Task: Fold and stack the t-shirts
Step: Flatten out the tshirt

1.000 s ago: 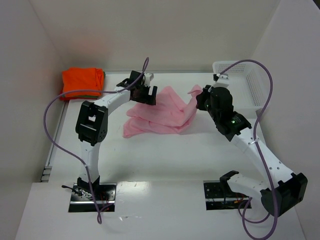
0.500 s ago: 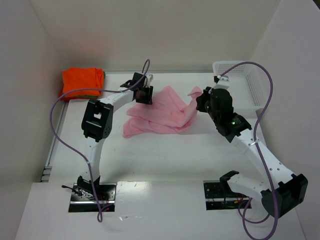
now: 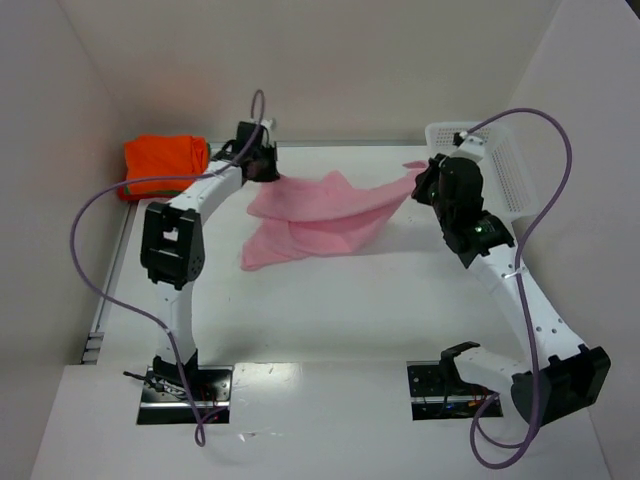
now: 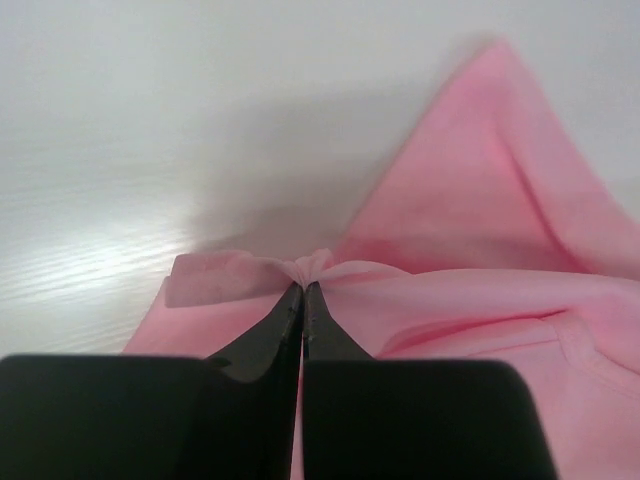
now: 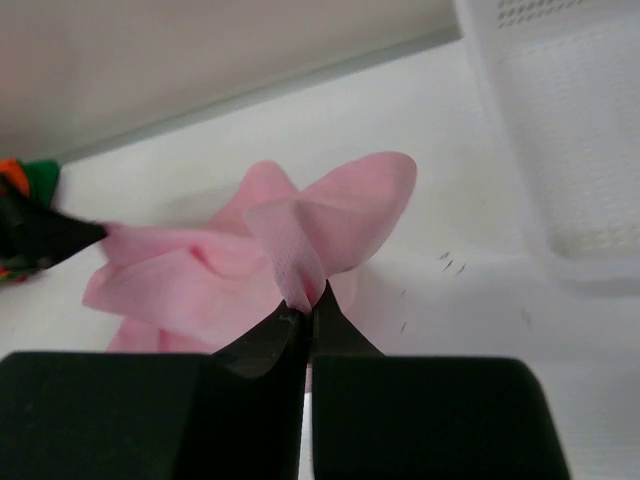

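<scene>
A pale pink t-shirt (image 3: 320, 215) lies crumpled and partly stretched across the far middle of the table. My left gripper (image 3: 270, 172) is shut on a bunched bit of its left edge (image 4: 310, 268). My right gripper (image 3: 425, 180) is shut on a fold of its right end (image 5: 300, 280), lifted off the table. The cloth is pulled into a band between the two. A folded bright orange t-shirt (image 3: 165, 165) rests at the far left, with a green edge (image 5: 40, 180) showing beside it in the right wrist view.
A white plastic mesh basket (image 3: 495, 170) stands at the far right, close behind my right arm. White walls close the table at the back and sides. Purple cables loop above both arms.
My left gripper closed on the pink shirt's left edge and drew it back and left. The right gripper moved right and back with its end, stretching the cloth.
</scene>
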Controlling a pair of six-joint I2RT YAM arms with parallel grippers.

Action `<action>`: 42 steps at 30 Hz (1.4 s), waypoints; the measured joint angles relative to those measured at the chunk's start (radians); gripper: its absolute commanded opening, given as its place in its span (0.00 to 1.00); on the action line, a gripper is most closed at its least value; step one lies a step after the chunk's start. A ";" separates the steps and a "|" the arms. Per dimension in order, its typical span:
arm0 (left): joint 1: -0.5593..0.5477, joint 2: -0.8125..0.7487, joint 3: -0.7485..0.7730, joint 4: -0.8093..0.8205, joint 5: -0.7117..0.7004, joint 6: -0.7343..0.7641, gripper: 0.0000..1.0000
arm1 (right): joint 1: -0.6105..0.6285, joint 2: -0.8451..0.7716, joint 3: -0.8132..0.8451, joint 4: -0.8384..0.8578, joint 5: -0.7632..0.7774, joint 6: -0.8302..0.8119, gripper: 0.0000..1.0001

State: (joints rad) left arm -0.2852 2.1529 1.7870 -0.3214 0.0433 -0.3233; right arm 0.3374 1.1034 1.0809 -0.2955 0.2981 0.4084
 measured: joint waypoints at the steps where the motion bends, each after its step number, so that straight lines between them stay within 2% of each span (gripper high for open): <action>1: 0.026 -0.035 0.001 -0.001 0.003 -0.008 0.00 | -0.024 0.010 0.027 -0.002 0.000 -0.009 0.00; 6: 0.163 -0.240 0.042 0.002 0.003 -0.025 0.00 | -0.103 0.074 0.208 0.013 0.002 -0.055 0.00; 9: 0.211 -0.345 0.134 -0.006 -0.013 -0.018 0.00 | -0.112 0.114 0.321 0.027 -0.003 -0.086 0.00; 14: 0.194 -0.517 0.231 -0.010 -0.038 0.010 0.00 | -0.113 0.152 0.467 0.048 -0.003 -0.127 0.00; 20: 0.188 -0.628 0.288 -0.043 -0.054 0.040 0.00 | -0.113 0.148 0.557 0.082 0.001 -0.164 0.00; 26: 0.188 -0.745 0.203 -0.093 -0.055 0.058 0.00 | -0.113 0.115 0.557 0.084 -0.020 -0.173 0.00; 33: 0.188 -0.926 0.077 -0.113 -0.074 0.058 0.00 | -0.113 0.003 0.518 0.077 -0.116 -0.162 0.00; 38: 0.188 -0.980 0.064 -0.112 -0.085 0.058 0.00 | -0.114 -0.141 0.375 0.048 -0.241 -0.116 0.00; 42: 0.188 -0.954 0.078 -0.114 -0.077 0.058 0.00 | -0.116 -0.298 0.180 0.004 -0.340 -0.051 0.00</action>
State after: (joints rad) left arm -0.0967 1.1984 1.8652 -0.4355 -0.0334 -0.2657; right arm 0.2214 0.8051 1.2606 -0.2913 -0.0422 0.3569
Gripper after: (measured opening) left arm 0.008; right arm 0.010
